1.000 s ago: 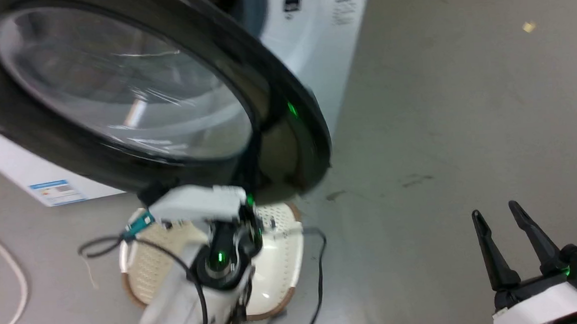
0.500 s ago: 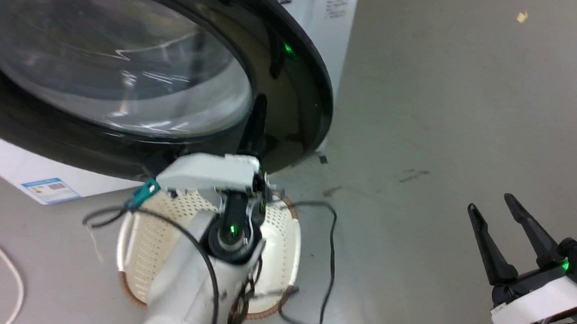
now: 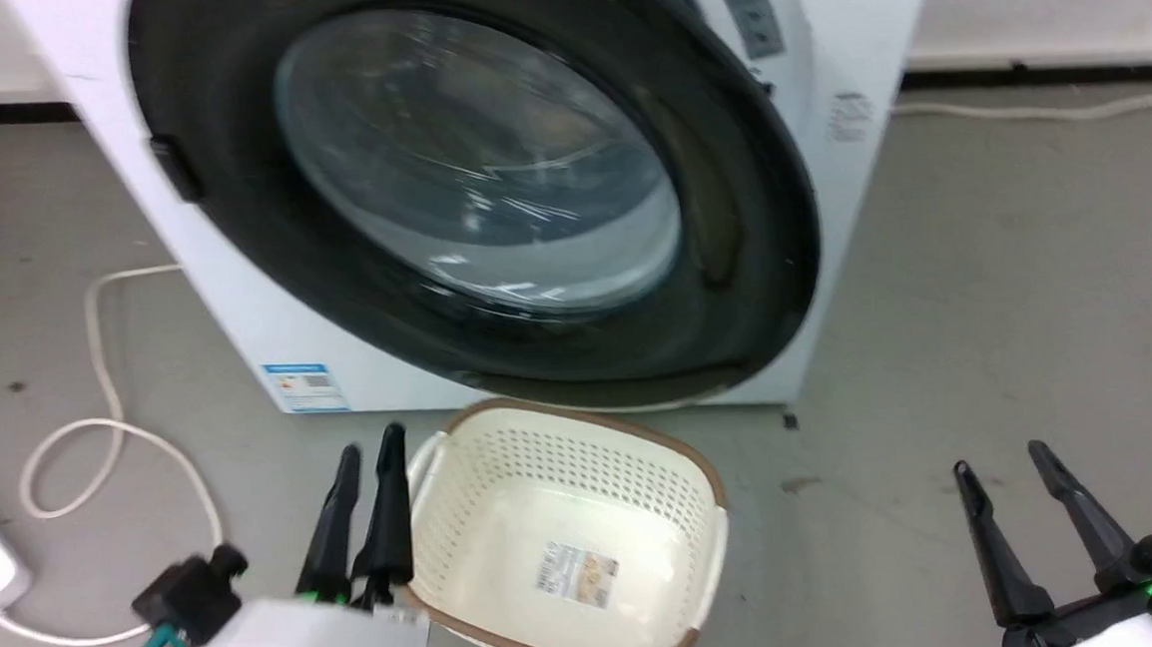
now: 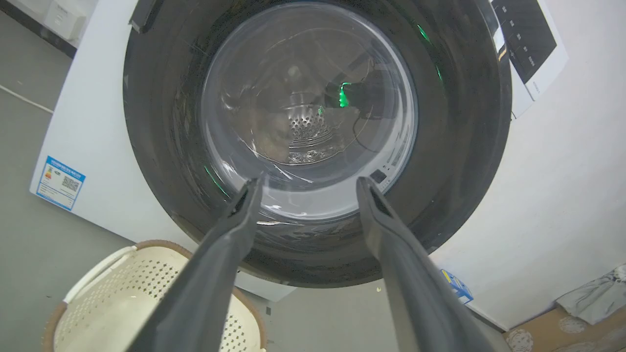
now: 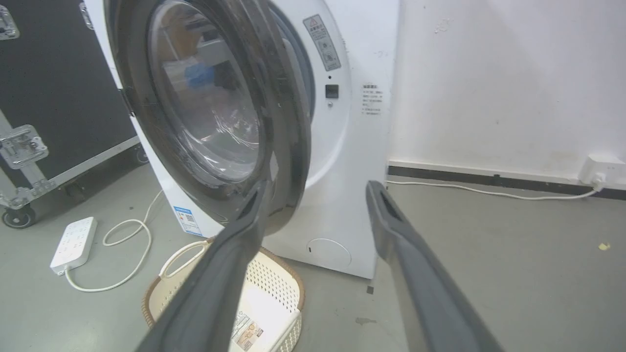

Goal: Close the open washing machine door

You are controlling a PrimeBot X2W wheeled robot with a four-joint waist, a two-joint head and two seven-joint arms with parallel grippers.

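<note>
Washing machine door [image 3: 477,169], likely heavy and stiff with slick, breakable glass, hangs just ajar on the washing machine [image 3: 859,46], best pushed at its black rim; left gripper [image 3: 371,443] and right gripper [image 3: 999,458], the 2 spread wide, hold nothing.

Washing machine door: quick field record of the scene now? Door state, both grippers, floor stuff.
door: washing machine door swung nearly to, not latched; in the right wrist view its free edge stands off the front of the washing machine
left: left gripper open, empty, low beside the basket, clear of the door
right: right gripper open, empty, over bare floor
floor: cream laundry basket in front of the machine, below the door; white power strip further left
</note>
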